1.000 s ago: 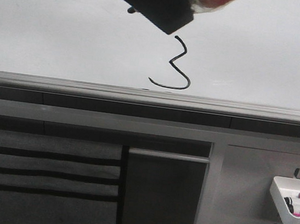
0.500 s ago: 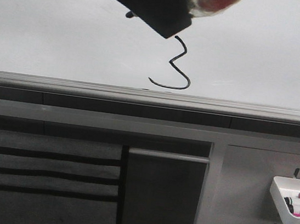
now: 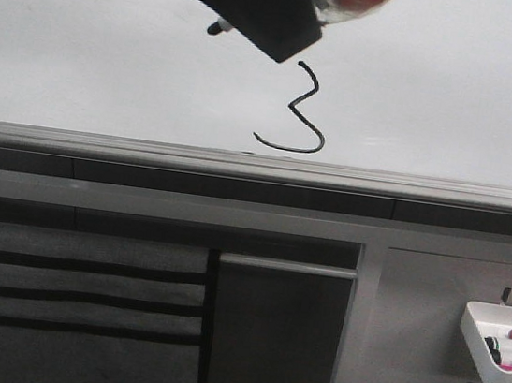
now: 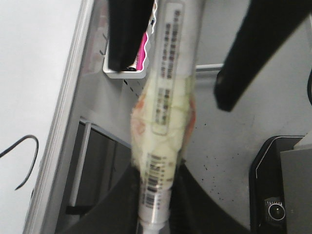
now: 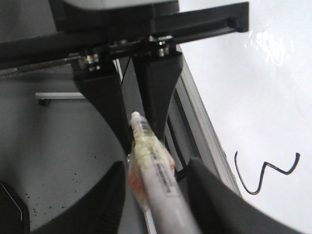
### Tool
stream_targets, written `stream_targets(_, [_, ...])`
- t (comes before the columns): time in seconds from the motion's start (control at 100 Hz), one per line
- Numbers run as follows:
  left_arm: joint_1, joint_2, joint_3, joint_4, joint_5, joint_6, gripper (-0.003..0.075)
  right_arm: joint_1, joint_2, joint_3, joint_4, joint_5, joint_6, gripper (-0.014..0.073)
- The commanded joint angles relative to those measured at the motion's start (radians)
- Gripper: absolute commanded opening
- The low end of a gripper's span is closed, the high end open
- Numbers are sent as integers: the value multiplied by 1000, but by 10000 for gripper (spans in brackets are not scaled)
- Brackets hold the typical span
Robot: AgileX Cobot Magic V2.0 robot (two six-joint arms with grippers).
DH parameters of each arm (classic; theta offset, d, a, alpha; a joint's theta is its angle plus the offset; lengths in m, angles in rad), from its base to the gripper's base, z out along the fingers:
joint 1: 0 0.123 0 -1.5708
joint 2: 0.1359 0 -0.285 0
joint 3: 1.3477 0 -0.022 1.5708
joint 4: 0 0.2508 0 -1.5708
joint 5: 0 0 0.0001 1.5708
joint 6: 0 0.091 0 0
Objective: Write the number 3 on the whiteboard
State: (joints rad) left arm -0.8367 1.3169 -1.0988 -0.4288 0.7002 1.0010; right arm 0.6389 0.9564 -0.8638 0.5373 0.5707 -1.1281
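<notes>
So, counted up: one whiteboard (image 3: 457, 95), one number 3 (image 3: 292, 107), one marker (image 4: 168, 97) in play, two tools.

The number 3 is drawn in thin black line low on the whiteboard, just above the grey rail (image 3: 241, 163) along its lower edge, a bit right of the middle in the front view. A zigzag top and a wide hooked bottom can be made out. The marker isn't touching the figure. In the front view, black tool parts and the taped marker are seen up at the top edge, above and left of the figure, but which arm they belong to can't really be told from there.

The left tool (image 4: 153, 195) is pinched onto the marker, fingers pressed against the barrel on both sides near one end. The barrel is wrapped in yellowish tape with a printed label on it.

The right tool (image 5: 156, 180) is spread wide, with the marker lying between its fingers; a gap is seen on at least one side, so nothing is clamped there.

Below the board, one white tray (image 3: 498, 360) is hung on the grey pegboard (image 3: 431, 366), with a couple of markers seen in it.
</notes>
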Motion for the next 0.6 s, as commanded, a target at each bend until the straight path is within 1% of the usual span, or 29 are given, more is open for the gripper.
stream_targets(0.0, [38,-26,-32,-32,-56,-72,-18,-41,-32,-28,27,-66,23,353])
stream_targets(0.08, [107,-26,-20,-32,-56,-126,-18,-93,-69,-28,27,-66,54,351])
stream_targets(0.14, [183,-26,-3,-32,-58,-171,-18,-123,-93,-28,27,-66,76,351])
stream_targets(0.21, [290,-25,38,-33,-101,-237,-18,-154,-120,-28,27,-55,92,351])
stream_targets(0.24, [318,-25,54,-38,-123,-263,-18,-166,-130,-28,27,-48,94,351])
stream_targets(0.29, [385,-25,96,-63,-201,-297,-18,-179,-137,-28,27,-30,98,351])
stream_targets(0.3, [413,-25,115,-78,-225,-302,-18,-181,-140,-28,27,-25,98,351])
stream_targets(0.31, [413,-25,115,-86,-225,-302,-18,-181,-140,-28,27,-22,100,351])
stream_targets(0.32, [430,-25,129,-107,-262,-302,-18,-183,-140,-28,27,-19,101,351])
stream_targets(0.33, [439,-25,136,-117,-262,-302,-18,-183,-140,-28,27,-12,101,351])
stream_targets(0.37, [494,-25,183,-183,-360,-302,-18,-186,-140,-28,29,5,101,351])
stream_targets(0.41, [522,-25,213,-240,-432,-302,-18,-186,-140,-28,29,19,101,351])
stream_targets(0.43, [535,-25,229,-282,-474,-302,-18,-186,-140,-28,29,23,101,351])
stream_targets(0.5, [552,-25,265,-356,-598,-302,-18,-186,-140,-28,29,43,101,351])
stream_targets(0.55, [554,-25,283,-374,-655,-302,-18,-186,-138,-28,29,45,102,351])
stream_targets(0.59, [554,-25,285,-374,-668,-302,-18,-186,-138,-28,29,45,102,351])
